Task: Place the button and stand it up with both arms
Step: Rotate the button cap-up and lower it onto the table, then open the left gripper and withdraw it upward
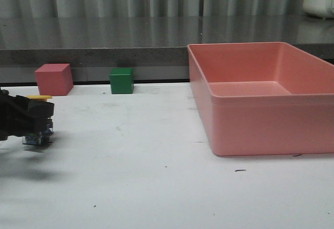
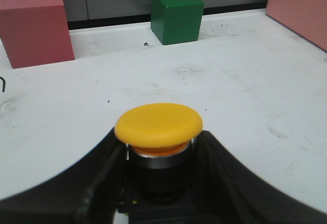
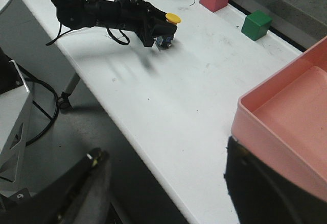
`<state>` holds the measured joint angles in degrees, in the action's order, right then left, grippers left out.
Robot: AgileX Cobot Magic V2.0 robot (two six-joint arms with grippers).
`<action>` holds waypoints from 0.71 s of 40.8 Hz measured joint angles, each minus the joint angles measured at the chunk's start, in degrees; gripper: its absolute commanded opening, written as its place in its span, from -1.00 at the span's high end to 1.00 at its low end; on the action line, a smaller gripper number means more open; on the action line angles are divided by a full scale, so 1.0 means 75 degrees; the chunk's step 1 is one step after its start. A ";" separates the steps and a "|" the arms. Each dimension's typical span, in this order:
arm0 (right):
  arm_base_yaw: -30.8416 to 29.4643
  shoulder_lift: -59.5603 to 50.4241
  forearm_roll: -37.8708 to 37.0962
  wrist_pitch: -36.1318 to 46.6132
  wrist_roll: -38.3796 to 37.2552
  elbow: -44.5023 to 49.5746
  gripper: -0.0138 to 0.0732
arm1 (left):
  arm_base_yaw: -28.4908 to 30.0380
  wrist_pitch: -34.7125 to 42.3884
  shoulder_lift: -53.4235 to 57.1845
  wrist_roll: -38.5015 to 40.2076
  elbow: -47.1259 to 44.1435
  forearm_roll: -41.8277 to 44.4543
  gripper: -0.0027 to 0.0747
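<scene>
The button (image 2: 158, 132) is clamped upright between the jaws of the left gripper (image 1: 32, 118), its base held just at the white table (image 1: 156, 177) at nine o'clock in the front view. The right gripper (image 3: 163, 193) is held off the table's edge with its fingers spread wide apart. Farther back, a pink cube (image 1: 53, 79) and a green cube (image 1: 121, 80) are seen at eleven o'clock, and a pink bin (image 1: 271, 119) at three.
</scene>
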<state>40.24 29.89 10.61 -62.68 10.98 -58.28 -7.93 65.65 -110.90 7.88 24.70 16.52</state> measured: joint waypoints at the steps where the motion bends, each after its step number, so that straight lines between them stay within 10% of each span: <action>1: 0.0000 0.0000 0.0000 0.0000 0.0000 0.0000 -0.46 | 0.0000 0.0000 0.0000 -0.0012 0.0000 0.0008 0.30; 11: 0.0000 0.0000 0.0000 -0.0003 0.0000 0.0000 -0.46 | 0.0000 0.0000 0.0000 -0.0012 0.0000 -0.0004 0.25; 29: 0.0000 0.0000 0.0000 -0.0016 0.0000 0.0000 -0.46 | 0.0000 -0.0014 0.0000 -0.0012 0.0000 -0.0022 -0.44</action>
<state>40.24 29.89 10.61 -62.80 10.98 -58.28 -7.93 65.55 -110.90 7.79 24.70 16.35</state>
